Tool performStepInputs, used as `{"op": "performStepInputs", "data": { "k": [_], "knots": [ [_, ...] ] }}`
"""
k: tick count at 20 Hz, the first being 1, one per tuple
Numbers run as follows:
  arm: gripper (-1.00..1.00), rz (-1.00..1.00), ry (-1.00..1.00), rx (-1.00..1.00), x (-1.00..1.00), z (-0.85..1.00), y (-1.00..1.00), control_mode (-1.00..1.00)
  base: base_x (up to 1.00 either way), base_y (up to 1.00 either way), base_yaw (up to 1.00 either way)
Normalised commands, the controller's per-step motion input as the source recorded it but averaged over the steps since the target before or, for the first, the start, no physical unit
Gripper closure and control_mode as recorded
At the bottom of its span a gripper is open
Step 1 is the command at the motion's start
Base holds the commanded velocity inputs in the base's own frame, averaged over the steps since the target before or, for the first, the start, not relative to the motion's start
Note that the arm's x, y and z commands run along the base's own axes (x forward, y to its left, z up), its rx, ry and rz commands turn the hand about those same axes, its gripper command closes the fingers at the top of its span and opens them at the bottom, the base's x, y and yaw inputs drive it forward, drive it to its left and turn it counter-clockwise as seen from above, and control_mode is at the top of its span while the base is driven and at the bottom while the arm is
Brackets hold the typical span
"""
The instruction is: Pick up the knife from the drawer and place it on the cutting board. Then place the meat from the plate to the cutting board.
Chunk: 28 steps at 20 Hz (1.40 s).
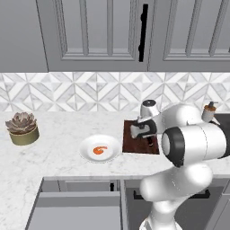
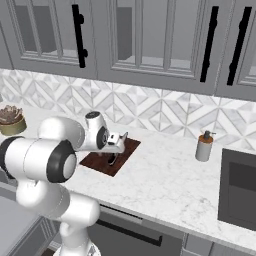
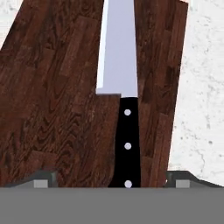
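Observation:
The knife [image 3: 119, 61], with a silver blade and a black riveted handle, lies flat on the dark reddish-brown cutting board [image 3: 57, 109]. My gripper [image 3: 111, 180] hangs just over the handle, open, with one fingertip on each side and apart from it. From the base views the gripper [image 1: 144, 134] [image 2: 112, 159] stands over the cutting board [image 1: 132, 143] [image 2: 129, 146] on the marble counter. Left of the board the white plate [image 1: 86, 146] holds the small orange-red meat [image 1: 99, 150]. The grey drawer [image 1: 76, 209] stands pulled out below the counter edge.
A succulent in a tan pot [image 1: 22, 129] [image 2: 10, 121] sits at the counter's far left. A soap dispenser [image 2: 204, 145] [image 1: 210, 111] stands right of the board, and a dark sink [image 2: 240, 187] lies beyond it. Wall cabinets hang overhead.

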Motion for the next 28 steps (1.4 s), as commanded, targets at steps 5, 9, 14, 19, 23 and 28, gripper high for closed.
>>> {"op": "performStepInputs", "data": {
  "k": [5,9,14,19,23,28],
  "knots": [
    [-1.00,0.07,-0.11,-0.02,-0.29,0.28,0.42,-1.00,0.00,0.00,0.00],
    [-1.00,0.15,-0.08,-0.04,-0.29,0.03,0.57,-1.00,0.00,0.00,0.00],
    [-1.00,0.15,-0.01,-0.02,-0.17,0.11,0.62,-1.00,0.00,0.00,0.00],
    [-1.00,0.02,0.04,0.00,-0.13,0.28,0.61,-1.00,0.00,0.00,0.00],
    [-1.00,-0.03,0.11,0.02,-0.01,0.13,0.64,-1.00,0.00,0.00,0.00],
    [-1.00,0.00,0.11,0.00,0.00,0.02,0.68,-1.00,0.00,0.00,0.00]
  ]
}}
